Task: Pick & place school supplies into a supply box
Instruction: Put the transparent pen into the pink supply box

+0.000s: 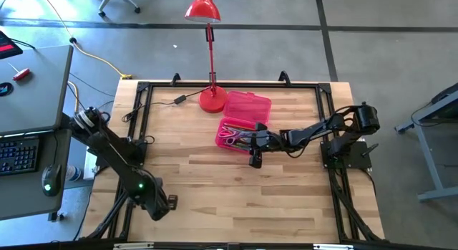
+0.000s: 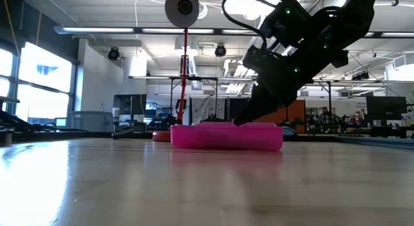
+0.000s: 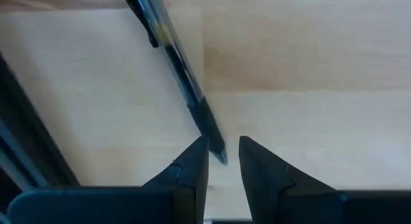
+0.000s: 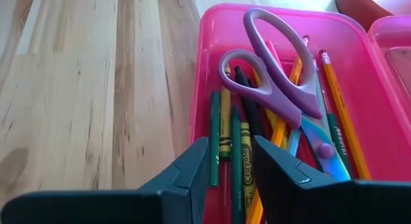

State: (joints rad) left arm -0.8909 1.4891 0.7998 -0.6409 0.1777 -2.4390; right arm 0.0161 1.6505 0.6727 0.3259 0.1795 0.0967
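Crayons point(image 4: 244, 161) lie below my right gripper point(image 4: 230, 161), jaws parted, empty; I should lift straight clear of the pink case point(image 4: 204, 70). Left gripper point(image 3: 223, 161), half-open, straddles a black pen point(image 3: 183, 89).

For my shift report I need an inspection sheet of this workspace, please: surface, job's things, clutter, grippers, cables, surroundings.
Surface: wooden table, mostly bare.
Job's things: pink supply box open, lid laid back; purple-handled scissors, crayons and pencils inside; one black pen on the wood at the left arm.
Clutter: red desk lamp behind the box.
Grippers: right gripper over the box's near edge, jaws apart, empty; left gripper at the table's front left, jaws apart around the pen's tip, not closed on it.
Cables: black cable from the lamp across the back left corner.
Surroundings: desk with keyboard on the left.
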